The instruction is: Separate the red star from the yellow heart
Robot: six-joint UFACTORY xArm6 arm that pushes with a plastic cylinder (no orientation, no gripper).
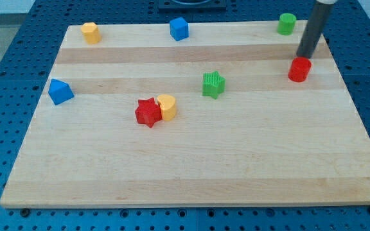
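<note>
The red star (148,113) lies left of the board's middle, touching the yellow heart (167,106) on its right side. My tip (305,56) is far off at the view's upper right, just above a red cylinder (299,70). The rod rises from there to the view's top edge. The tip is well apart from the star and the heart.
A green star (214,84) sits right of the heart. A blue block (60,92) lies at the left edge. A yellow block (91,32), a blue cube (179,29) and a green cylinder (286,24) line the top edge of the wooden board (191,173).
</note>
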